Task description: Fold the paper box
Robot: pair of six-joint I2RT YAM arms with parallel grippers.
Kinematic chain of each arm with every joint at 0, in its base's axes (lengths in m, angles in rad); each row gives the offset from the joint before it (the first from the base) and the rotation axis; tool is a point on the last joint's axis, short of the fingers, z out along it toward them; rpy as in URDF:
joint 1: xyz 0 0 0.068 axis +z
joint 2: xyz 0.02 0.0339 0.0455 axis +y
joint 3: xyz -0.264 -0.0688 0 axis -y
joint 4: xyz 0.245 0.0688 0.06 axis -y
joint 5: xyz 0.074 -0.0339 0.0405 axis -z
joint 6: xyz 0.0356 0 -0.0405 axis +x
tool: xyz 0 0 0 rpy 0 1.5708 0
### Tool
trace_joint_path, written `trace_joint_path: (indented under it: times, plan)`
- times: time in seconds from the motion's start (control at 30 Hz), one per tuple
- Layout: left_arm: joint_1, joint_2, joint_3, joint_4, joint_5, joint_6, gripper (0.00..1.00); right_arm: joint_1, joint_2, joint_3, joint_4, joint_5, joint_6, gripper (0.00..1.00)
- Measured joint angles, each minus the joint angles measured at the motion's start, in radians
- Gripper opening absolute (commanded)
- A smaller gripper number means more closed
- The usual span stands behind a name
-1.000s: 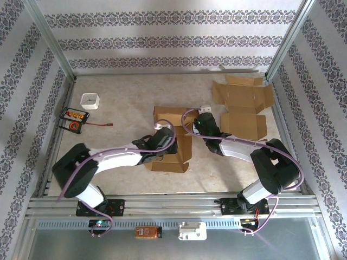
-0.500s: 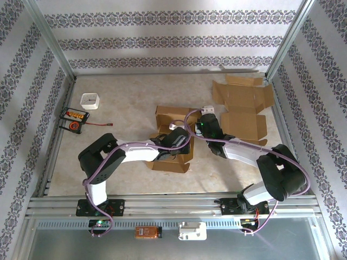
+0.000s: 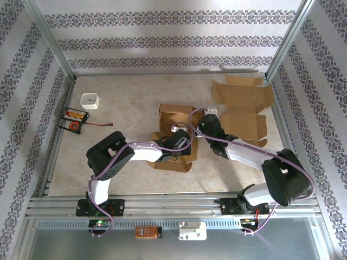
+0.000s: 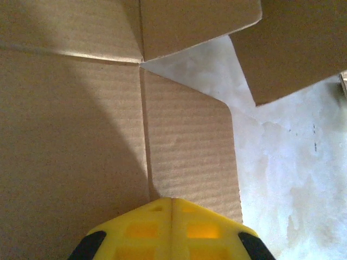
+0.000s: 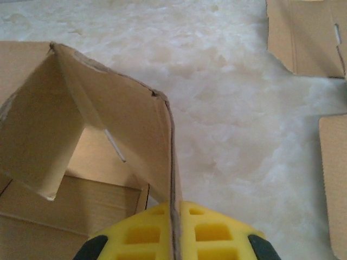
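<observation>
The brown paper box [image 3: 174, 115] lies partly folded in the middle of the table. Its right side wall [image 5: 122, 116] stands upright, and my right gripper [image 5: 173, 208] is shut on that wall's top edge, which runs between the yellow fingers. In the top view the right gripper [image 3: 201, 125] sits at the box's right side. My left gripper [image 4: 172, 200] is shut with nothing between its fingers, its tip resting on the box's flat inner panel [image 4: 70, 135] beside a short flap [image 4: 190, 146]. From above, the left gripper [image 3: 182, 142] is over the box's middle.
A second, unfolded cardboard blank [image 3: 244, 111] lies at the back right, close to the right arm. A small white box [image 3: 89, 101] and an orange-and-black device [image 3: 74, 118] with a red cable sit at the left. Metal frame rails border the table [image 3: 130, 92].
The right gripper has shut on the box's side wall. The left arm has swung its gripper right onto the box, and the box has shifted slightly right.
</observation>
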Motion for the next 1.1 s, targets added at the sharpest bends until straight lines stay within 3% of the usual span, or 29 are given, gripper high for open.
trace_joint_path:
  times: [0.47,0.9,1.1]
  plan:
    - [0.002,0.012,0.000,0.037,0.008,-0.019,0.00,0.002,-0.021,0.002,-0.045,-0.050,0.154,0.08]
    - [0.002,0.013,0.000,0.045,0.018,-0.019,0.00,0.055,-0.019,-0.043,0.003,0.012,0.181,0.09]
    - [0.002,-0.003,-0.035,0.092,0.017,-0.019,0.16,0.067,-0.018,-0.050,0.016,0.037,0.181,0.09]
